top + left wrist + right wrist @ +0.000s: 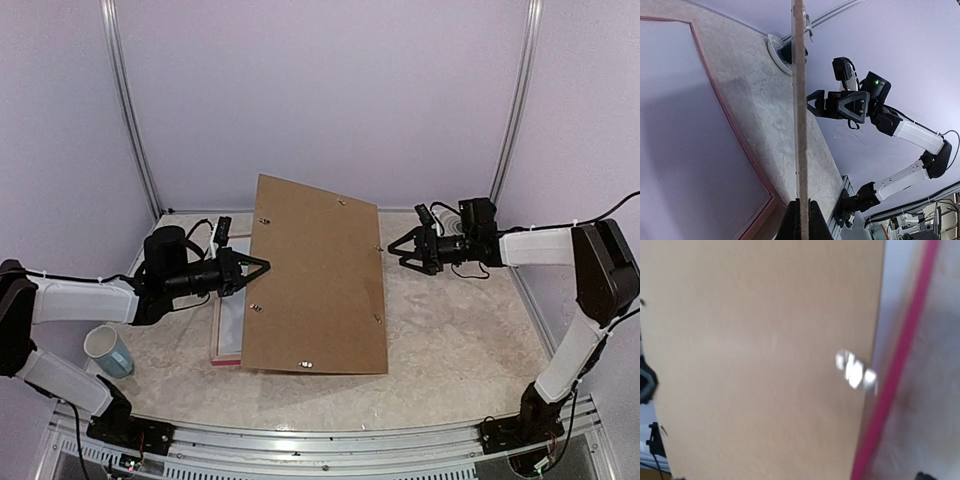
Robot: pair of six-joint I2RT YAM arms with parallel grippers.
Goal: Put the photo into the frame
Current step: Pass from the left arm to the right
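The brown backing board [315,280] is tilted up over the frame [214,322], which lies flat with its pink-red edge showing at the left. My left gripper [262,267] is shut on the board's left edge. In the left wrist view the board [800,125] is edge-on between my closed fingers [791,222], and the frame's pink rim [730,120] lies to the left. My right gripper [398,254] is open, just off the board's right edge. The blurred right wrist view shows the board [765,355], a metal clip [855,371] and the frame's edge [900,365]. The photo is hidden.
A pale blue mug [108,350] stands at the near left beside my left arm. A white round object [455,225] sits at the back right behind my right gripper. Walls close the table on three sides.
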